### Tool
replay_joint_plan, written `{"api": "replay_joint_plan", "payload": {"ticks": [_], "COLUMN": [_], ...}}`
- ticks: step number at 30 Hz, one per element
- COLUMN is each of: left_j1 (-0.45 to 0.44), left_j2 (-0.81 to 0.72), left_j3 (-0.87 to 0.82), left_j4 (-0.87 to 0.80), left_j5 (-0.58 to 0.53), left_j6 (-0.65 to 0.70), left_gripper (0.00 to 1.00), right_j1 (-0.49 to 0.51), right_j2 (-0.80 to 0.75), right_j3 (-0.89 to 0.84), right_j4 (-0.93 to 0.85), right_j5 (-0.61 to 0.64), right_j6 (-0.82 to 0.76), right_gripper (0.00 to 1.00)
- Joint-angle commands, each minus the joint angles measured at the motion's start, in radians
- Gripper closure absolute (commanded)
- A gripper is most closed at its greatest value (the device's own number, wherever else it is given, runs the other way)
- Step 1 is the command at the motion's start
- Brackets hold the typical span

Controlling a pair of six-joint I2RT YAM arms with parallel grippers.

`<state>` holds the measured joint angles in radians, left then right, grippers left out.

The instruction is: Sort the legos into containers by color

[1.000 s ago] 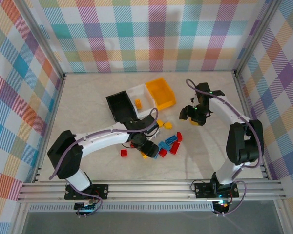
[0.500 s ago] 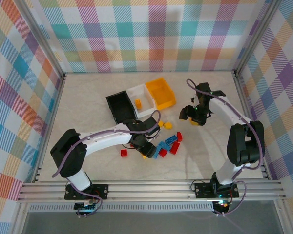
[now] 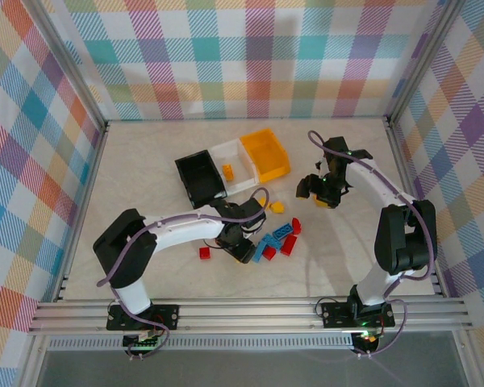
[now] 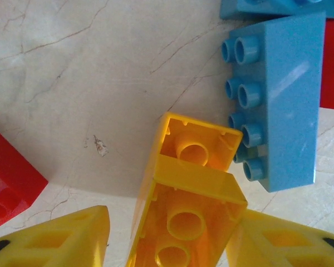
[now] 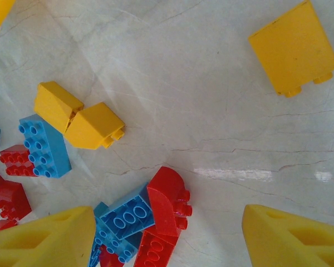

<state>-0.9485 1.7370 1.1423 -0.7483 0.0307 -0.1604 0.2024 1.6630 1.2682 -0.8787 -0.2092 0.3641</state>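
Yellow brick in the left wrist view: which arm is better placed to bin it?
Left. The yellow brick sits between the fingers of the left gripper; the right gripper hangs open off to the side, nothing between its fingers.

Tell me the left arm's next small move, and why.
Probably close the left tool on the yellow brick. The brick stands between the tool's fingers, hollow side toward the wrist camera, but a gap shows beside one finger, so the grasp looks unfinished. A blue brick lies right against it, so gripping before lifting seems wise.
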Motion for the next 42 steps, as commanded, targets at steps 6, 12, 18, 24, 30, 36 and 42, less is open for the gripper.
{"api": "replay_joint_plan", "payload": {"ticks": [6,12,18,24,30,36,42], "left_j1": [-0.009,-0.009,0.017,0.117,0.274,0.423,0.498], "left_j2": [0.035,0.017,-0.029,-0.104,-0.182,-0.260,-0.288], "left_j3": [0.006,0.023,0.049,0.057,0.003,-0.061,-0.045], "left_j4": [0.011,-0.010,-0.024,0.022,0.161,0.356,0.462], "left_j5": [-0.018,-0.027,0.002,0.128,0.360,0.570,0.698], "left_j6": [0.002,0.004,-0.013,-0.065,-0.179,-0.362,-0.493], "left_gripper": [0.61,0.68,0.75,0.78,0.79,0.80,0.82], "right_j1": [0.002,0.002,0.011,0.067,0.069,0.069,0.109], "right_j2": [-0.031,-0.031,-0.023,-0.041,-0.094,-0.158,-0.180], "right_j3": [0.005,0.013,0.004,-0.039,-0.093,-0.147,-0.154], "right_j4": [0.000,-0.001,0.004,0.043,0.210,0.415,0.600], "right_j5": [-0.022,-0.032,-0.062,-0.156,-0.431,-0.642,-0.751], "right_j6": [0.021,0.028,0.044,0.056,0.105,0.213,0.304], "right_gripper": [0.29,0.29,0.29,0.28,0.28,0.31,0.33]}}
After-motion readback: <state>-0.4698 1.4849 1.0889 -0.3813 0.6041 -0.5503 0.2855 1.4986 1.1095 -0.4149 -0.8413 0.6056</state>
